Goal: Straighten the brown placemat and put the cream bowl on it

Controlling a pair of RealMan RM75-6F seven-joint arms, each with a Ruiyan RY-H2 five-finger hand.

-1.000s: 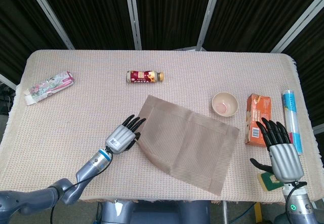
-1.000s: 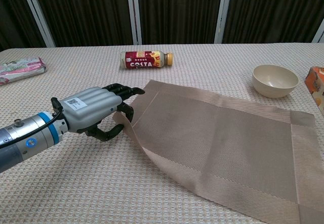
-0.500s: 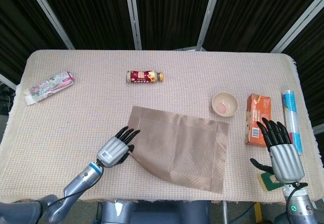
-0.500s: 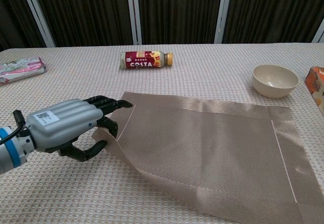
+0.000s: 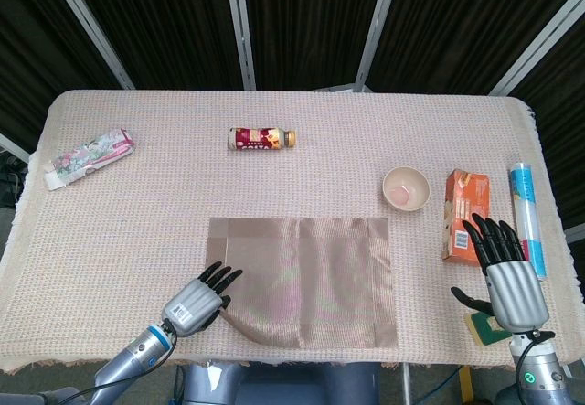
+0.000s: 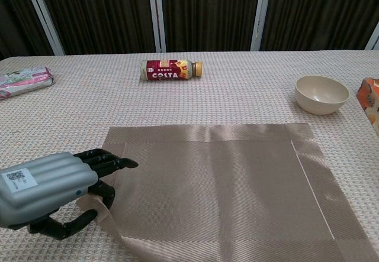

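The brown placemat lies squared to the table's near edge, seen also in the chest view. Its near left corner is lifted and pinched by my left hand, which fills the lower left of the chest view. The cream bowl stands upright on the cloth, beyond the mat's far right corner and apart from it. My right hand hovers open at the right edge of the table, by the orange box, holding nothing.
A Costa bottle lies on its side at the back centre. A floral packet sits far left. An orange box, a blue-white tube and a yellow-green sponge crowd the right edge.
My left hand has pulled the mat's left corner toward the near edge and to the left, turning the mat from skewed to square with the table. Bowl and right hand have not moved.
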